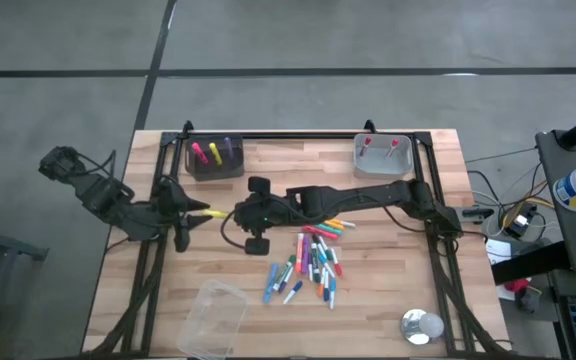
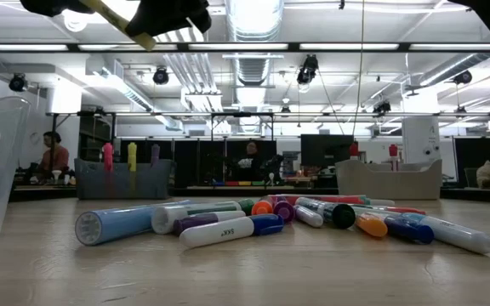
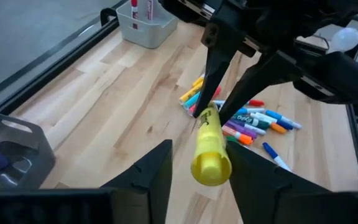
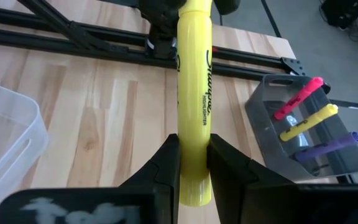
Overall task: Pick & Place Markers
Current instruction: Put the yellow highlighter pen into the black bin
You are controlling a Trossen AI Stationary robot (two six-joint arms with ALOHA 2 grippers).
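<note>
We see a handover in mid-air. The right gripper (image 4: 193, 163) has its jaws clamped on the lower barrel of a yellow highlighter (image 4: 193, 93), so the pen juts straight out toward the other arm. At the far end the left gripper (image 1: 200, 212) meets it; in its wrist view the yellow cap sits between its two fingers (image 3: 154, 174), which look spread with a gap on either side, so we judge those jaws open around the pen and not yet bearing on it.

Holding the pen by one end leaves the other end free for the second arm to take, which we take to be the reason for this grip. From above, the highlighter hangs over the worktop (image 1: 388, 310) at about nine o'clock from the table's centre, bridging the two grippers.

The right arm lies stretched high across the table from its base at three o'clock, wrist extended toward nine. The left arm reaches in from nine o'clock, elbow bent back off the edge.

The rest of the markers (image 1: 313, 262) lie heaped near the centre, toward five o'clock. A dark bin (image 1: 214, 160) at eleven o'clock holds pink, yellow and purple pens upright; a pale bin (image 1: 383, 155) at one o'clock holds two red-tipped ones.
</note>
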